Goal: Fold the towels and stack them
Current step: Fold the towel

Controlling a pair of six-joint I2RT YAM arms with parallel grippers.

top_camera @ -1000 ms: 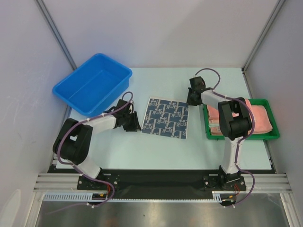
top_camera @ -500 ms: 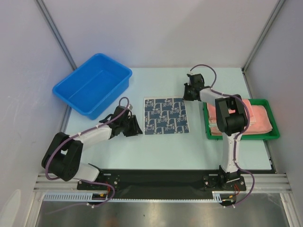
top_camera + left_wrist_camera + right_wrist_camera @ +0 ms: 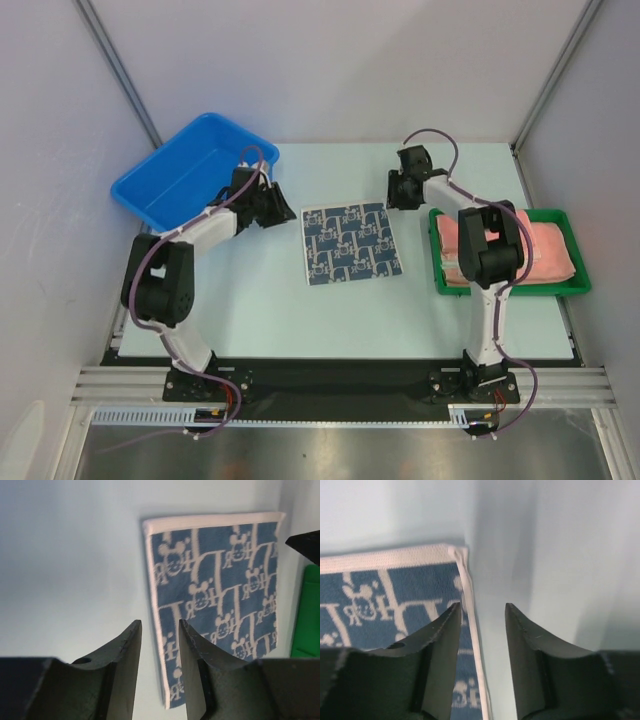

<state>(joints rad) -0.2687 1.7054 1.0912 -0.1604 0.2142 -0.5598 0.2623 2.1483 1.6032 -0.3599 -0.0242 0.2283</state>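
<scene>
Presently the right gripper (image 3: pixel 482 607) stands with its jaws parted and nothing between them. Bare table (image 3: pixel 300 310) shows in the gap, and the white-bordered far right corner of the blue-and-white patterned towel (image 3: pixel 352 243) lies just beside one finger, untouched. The left gripper (image 3: pixel 159 625) is likewise released and empty. It is held above the table near the towel's far left corner, apart from the cloth.

Change noted: a second ago both grippers were at the towel's edges and the cloth lay skewed. Since then it has been turned and let go, and the left arm has swung back toward the blue bin (image 3: pixel 160 215).

The towel now lies flat in a single layer at the middle of the table, between the two arms. The salmon-pink towels (image 3: pixel 550 250) sit in the green tray (image 3: pixel 510 290) at the right.

Assessment: the spreading step appears complete and no fold has yet been made. The next move is judged to call for fresh grips on two corners of one edge. The thin hem lying flush on the table may resist pickup.
</scene>
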